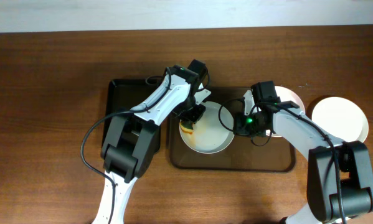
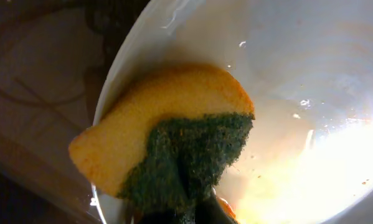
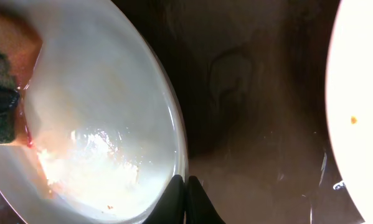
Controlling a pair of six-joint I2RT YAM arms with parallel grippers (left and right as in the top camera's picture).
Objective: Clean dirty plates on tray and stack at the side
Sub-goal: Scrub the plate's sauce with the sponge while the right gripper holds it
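**Dirty plate [image 1: 208,138]: rim pinch may slip**

It lies on the tray [image 1: 236,167], left of centre, its right rim nipped by the right gripper's [image 3: 186,190] closed jaws. The left gripper [image 1: 193,114] clamps a sponge [image 2: 164,140] on the smeared left edge. Hard scrubbing could wrench the rim free, knocking the second plate [image 1: 292,95] beyond.

Wooden table [image 1: 49,93] carries brown tray [image 1: 236,167], black tray [image 1: 119,93], plate [image 1: 339,118].

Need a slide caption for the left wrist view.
Left gripper holds a yellow-green sponge on the rim of a sauce-smeared white plate.
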